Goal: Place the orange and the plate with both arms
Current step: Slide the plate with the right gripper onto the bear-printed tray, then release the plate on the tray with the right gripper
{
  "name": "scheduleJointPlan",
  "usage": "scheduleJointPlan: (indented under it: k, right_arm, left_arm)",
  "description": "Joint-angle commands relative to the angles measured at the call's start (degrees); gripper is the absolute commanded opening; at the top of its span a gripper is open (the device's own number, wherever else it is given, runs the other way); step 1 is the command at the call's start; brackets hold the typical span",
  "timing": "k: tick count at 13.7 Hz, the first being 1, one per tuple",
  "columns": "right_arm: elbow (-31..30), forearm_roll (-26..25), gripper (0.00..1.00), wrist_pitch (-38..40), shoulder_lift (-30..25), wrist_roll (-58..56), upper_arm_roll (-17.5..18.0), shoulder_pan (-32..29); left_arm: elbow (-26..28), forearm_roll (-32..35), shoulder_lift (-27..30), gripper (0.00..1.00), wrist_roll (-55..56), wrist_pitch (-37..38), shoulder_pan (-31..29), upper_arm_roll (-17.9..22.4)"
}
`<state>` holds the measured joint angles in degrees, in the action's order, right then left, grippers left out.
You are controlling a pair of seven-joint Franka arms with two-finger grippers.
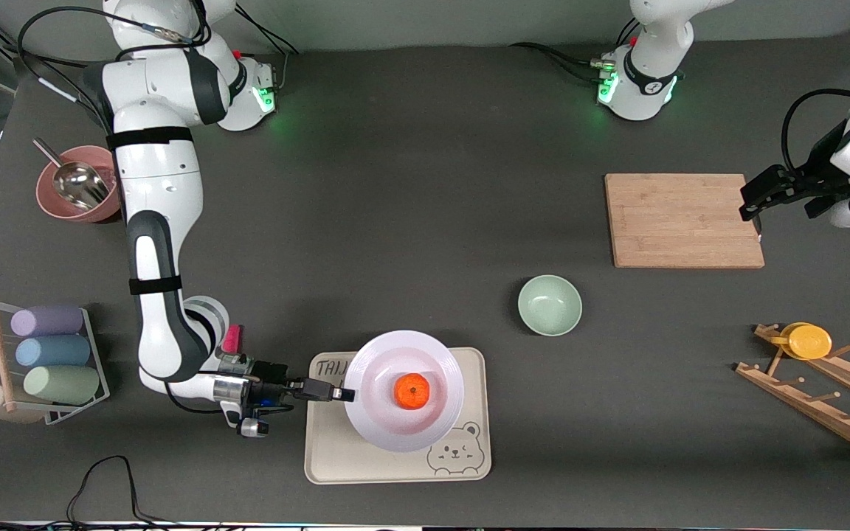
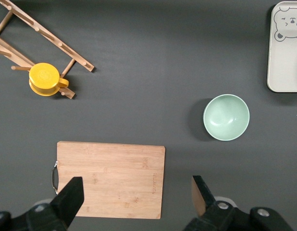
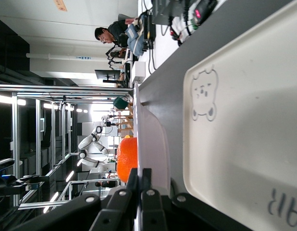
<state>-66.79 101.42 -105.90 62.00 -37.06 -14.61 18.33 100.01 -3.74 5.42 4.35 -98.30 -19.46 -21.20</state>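
Observation:
The white plate (image 1: 381, 424) is over the cream bear-print tray (image 1: 329, 457), nearer to the front camera than the green bowl. The orange (image 1: 412, 391) sits in the plate's middle. My right gripper (image 1: 346, 394) is shut on the plate's rim at the side toward the right arm's end. In the right wrist view the fingers (image 3: 133, 179) pinch the plate (image 3: 151, 139), with the orange (image 3: 128, 156) on it and the tray (image 3: 244, 134) beneath. The plate is held clear of the tray. My left gripper (image 1: 753, 212) is open and empty over the edge of the cutting board (image 2: 110, 178).
A pale green bowl (image 1: 550, 304) stands between tray and wooden cutting board (image 1: 683, 220). A wooden rack with a yellow cup (image 1: 809, 341) is at the left arm's end. A pink bowl with a metal scoop (image 1: 74, 184) and a rack of pastel cups (image 1: 49, 354) are at the right arm's end.

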Motion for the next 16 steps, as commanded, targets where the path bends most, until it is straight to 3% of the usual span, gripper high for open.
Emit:
scheduleJointPlan:
  k: [1,16]
  right_arm:
    - [3.07,-0.43,0.00,-0.01,2.85,1.38,0.20,-1.10]
    - [2.90,-0.26,0.00,-0.09,7.78,-3.63,1.78,-0.75]
  left_arm:
    - [0.45,-0.48,0.91,1.00,-0.66,0.66,-0.14,0.37]
    - [0.36,-0.83,1.00,1.00,0.83,0.57,0.21,0.20]
